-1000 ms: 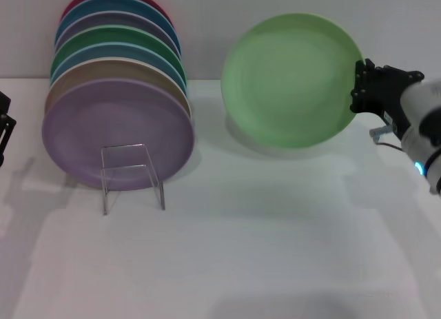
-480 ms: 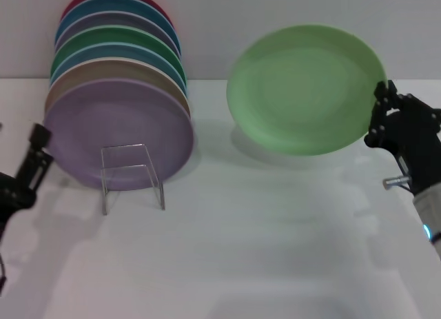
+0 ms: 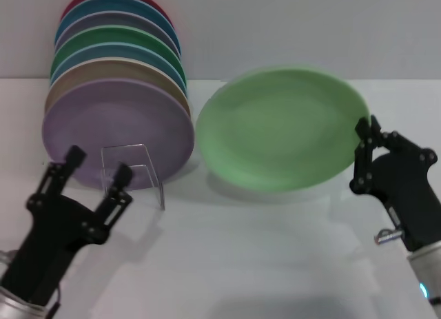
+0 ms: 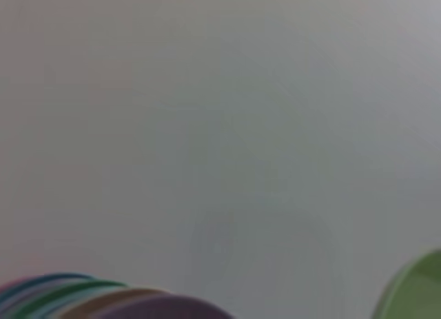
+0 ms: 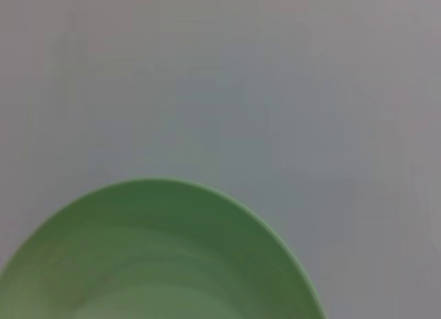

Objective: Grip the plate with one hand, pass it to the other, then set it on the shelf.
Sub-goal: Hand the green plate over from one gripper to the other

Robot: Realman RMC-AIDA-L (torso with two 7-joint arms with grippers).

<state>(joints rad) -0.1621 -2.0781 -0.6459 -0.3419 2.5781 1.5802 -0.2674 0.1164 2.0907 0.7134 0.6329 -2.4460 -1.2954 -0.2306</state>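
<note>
- The right gripper (image 3: 363, 153) pinches the plate (image 3: 282, 129) by its right rim, jaws closed on the thin edge, and holds it off the table (image 3: 275, 264), out from the right edge towards the middle.
- The plate is tilted, its hollow face up and towards the robot. Held by one edge like this, its far left rim stays free, which I judge is meant for the other hand to take.
- In the right wrist view the plate (image 5: 158, 257) shows only as a green arc against the bare wall.
- The left gripper (image 3: 96, 178) is raised near the front left corner, its two fingers spread wide and holding nothing. It sits just in front of the shelf (image 3: 131, 174), well apart from the plate, so the handover is not yet made.
- The shelf stands near the back left corner and already carries a row of plates leaning on edge, the lilac plate (image 3: 117, 133) foremost. Its metal wire front legs stick out bare below that plate.
- Only that front gap looks free, so I judge the plate would lean against the lilac one.
- The left wrist view catches the tops of the stacked plates and a sliver of the plate (image 4: 417, 291).
</note>
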